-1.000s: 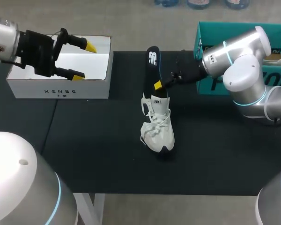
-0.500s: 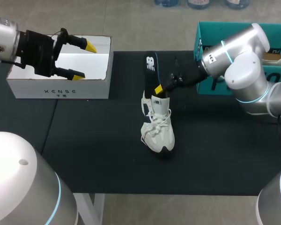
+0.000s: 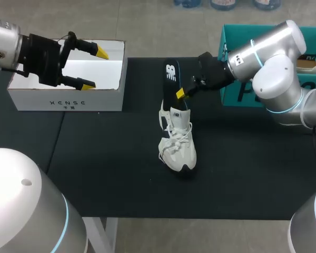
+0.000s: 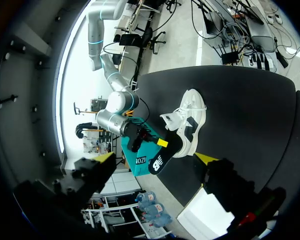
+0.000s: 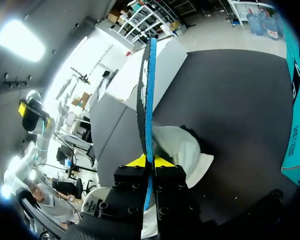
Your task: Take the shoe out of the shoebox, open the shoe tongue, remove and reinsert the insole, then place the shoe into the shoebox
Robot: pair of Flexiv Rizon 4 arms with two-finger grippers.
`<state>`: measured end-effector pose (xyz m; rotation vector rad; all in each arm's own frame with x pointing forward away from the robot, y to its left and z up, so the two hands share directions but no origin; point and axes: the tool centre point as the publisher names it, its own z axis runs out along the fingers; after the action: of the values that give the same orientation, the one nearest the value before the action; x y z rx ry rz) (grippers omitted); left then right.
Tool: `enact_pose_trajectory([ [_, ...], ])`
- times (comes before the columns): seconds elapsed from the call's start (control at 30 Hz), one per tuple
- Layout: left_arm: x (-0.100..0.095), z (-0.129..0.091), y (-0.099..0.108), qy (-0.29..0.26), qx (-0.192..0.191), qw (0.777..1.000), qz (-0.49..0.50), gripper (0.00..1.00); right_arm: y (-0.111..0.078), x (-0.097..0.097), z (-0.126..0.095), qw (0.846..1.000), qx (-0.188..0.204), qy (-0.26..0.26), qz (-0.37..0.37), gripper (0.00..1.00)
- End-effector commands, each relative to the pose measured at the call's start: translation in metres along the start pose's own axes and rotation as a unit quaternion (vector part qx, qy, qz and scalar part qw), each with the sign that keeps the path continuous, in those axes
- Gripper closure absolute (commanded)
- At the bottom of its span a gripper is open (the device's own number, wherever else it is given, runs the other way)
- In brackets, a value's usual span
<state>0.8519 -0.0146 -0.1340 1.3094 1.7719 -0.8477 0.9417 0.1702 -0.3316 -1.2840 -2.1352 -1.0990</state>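
A white sneaker [image 3: 177, 141] lies on the black table mat, toe toward the near edge. A black insole [image 3: 171, 78] with a blue edge sticks up and back out of its opening. My right gripper [image 3: 181, 94] is shut on the insole just above the shoe's collar. The right wrist view has the thin insole [image 5: 146, 90] edge-on between the closed yellow tips of the right gripper [image 5: 149, 161], with the sneaker [image 5: 184, 149] below. The teal shoebox [image 3: 233, 43] stands at the far right. My left gripper [image 3: 87, 66] hangs open over a white box, holding nothing. From the left wrist view, the sneaker [image 4: 190, 119] and insole [image 4: 159, 161] lie far ahead.
An open white box [image 3: 68, 98] stands at the table's far left, under the left gripper. The teal shoebox [image 5: 296, 105] borders the mat to the right of the shoe. Bare black mat [image 3: 121, 168] lies around the shoe and toward the near edge.
My right gripper's fingers have closed tighter on the insole, and it has shifted slightly back and right. The left arm and the sneaker have not moved.
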Motion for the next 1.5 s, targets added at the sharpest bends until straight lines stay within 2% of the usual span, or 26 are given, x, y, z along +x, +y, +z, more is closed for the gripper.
enact_pose_trajectory([
  [0.03,0.000,0.001,0.001,0.000,0.001,1.000,0.000,0.00,-0.011,0.003,0.002,1.000,0.005,-0.005,0.009,1.00],
  [0.27,0.000,0.001,0.001,0.000,0.001,1.000,0.000,0.00,-0.028,0.007,0.004,0.999,0.038,-0.006,0.026,1.00],
  [0.4,0.000,0.001,0.001,0.000,0.001,1.000,0.000,0.00,-0.029,0.008,0.004,0.999,0.034,-0.011,0.030,1.00],
  [0.43,0.000,0.001,0.001,0.000,0.001,1.000,0.000,0.00,-0.027,0.008,0.003,0.999,0.032,-0.011,0.030,0.97],
  [0.47,0.000,0.001,0.001,0.000,0.001,1.000,0.000,0.00,-0.023,0.006,0.002,0.999,0.030,-0.012,0.031,0.73],
  [0.5,0.000,0.001,0.001,0.000,0.001,1.000,0.000,0.00,-0.019,0.005,0.002,0.999,0.028,-0.013,0.031,0.72],
  [0.57,0.000,0.001,0.001,0.000,0.001,1.000,0.000,0.00,-0.012,0.001,0.002,0.999,0.024,-0.015,0.031,0.73],
  [0.63,0.000,0.001,0.001,0.000,0.001,1.000,0.000,0.00,-0.004,-0.003,0.004,0.999,0.020,-0.018,0.032,0.81],
  [0.73,0.000,0.001,0.001,0.000,0.001,1.000,0.000,0.00,-0.001,-0.006,0.005,0.999,0.018,-0.018,0.034,0.88],
  [0.8,0.000,0.001,0.001,0.000,0.001,1.000,0.000,0.00,0.005,-0.010,0.006,0.999,0.016,-0.020,0.035,0.96],
  [0.9,0.000,0.001,0.001,0.000,0.001,1.000,0.000,0.00,0.005,-0.011,0.006,0.999,0.011,-0.025,0.035,1.00],
  [1.2,0.000,0.001,0.001,0.000,0.001,1.000,0.000,0.00,-0.025,0.004,0.009,0.998,0.051,-0.016,0.036,1.00],
  [1.37,0.000,0.001,0.001,0.000,0.001,1.000,0.000,0.00,-0.034,0.006,0.008,0.996,0.072,-0.010,0.045,1.00],
  [1.4,0.000,0.001,0.001,0.000,0.001,1.000,0.000,0.00,-0.034,0.005,0.008,0.996,0.072,-0.010,0.045,0.90],
  [1.47,0.000,0.001,0.001,0.000,0.001,1.000,0.000,0.00,-0.028,0.003,0.006,0.997,0.064,-0.013,0.046,0.20],
  [1.5,0.000,0.001,0.001,0.000,0.001,1.000,0.000,0.00,-0.025,0.002,0.006,0.997,0.059,-0.015,0.045,0.11],
])
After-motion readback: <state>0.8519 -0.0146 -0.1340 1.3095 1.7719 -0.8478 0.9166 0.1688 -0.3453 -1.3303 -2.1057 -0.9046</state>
